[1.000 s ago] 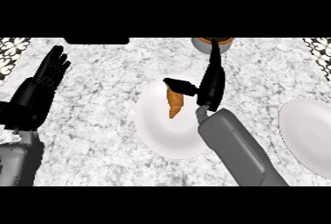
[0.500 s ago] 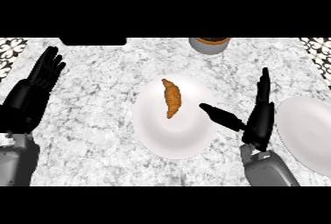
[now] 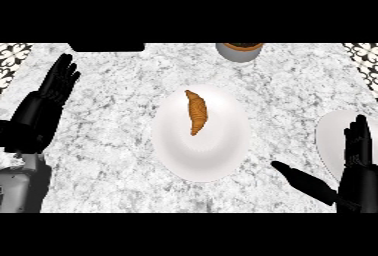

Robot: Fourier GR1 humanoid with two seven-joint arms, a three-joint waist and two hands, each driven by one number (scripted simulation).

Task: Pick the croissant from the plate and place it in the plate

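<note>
We see the croissant lying lengthwise on the upper half of the middle plate, which sits at the centre of the marble counter. Nothing touches it. A second plate lies to the right of the middle plate, partly past the view's edge and partly hidden behind our right hand.

That right hand stands to the right of and below the middle plate, its fingers straight and released, thumb spread towards the plate; it holds nothing. Our left hand rests well to the left of the middle plate, fingers up and relaxed, likewise empty.

Since the task names a plate both as source and as goal, we judge the scene fits two stages: the croissant waiting on the plate it must leave, or set down on the plate it was meant for. The open hands suit either.

A small bowl stands above the middle plate, at the counter's far edge.
</note>
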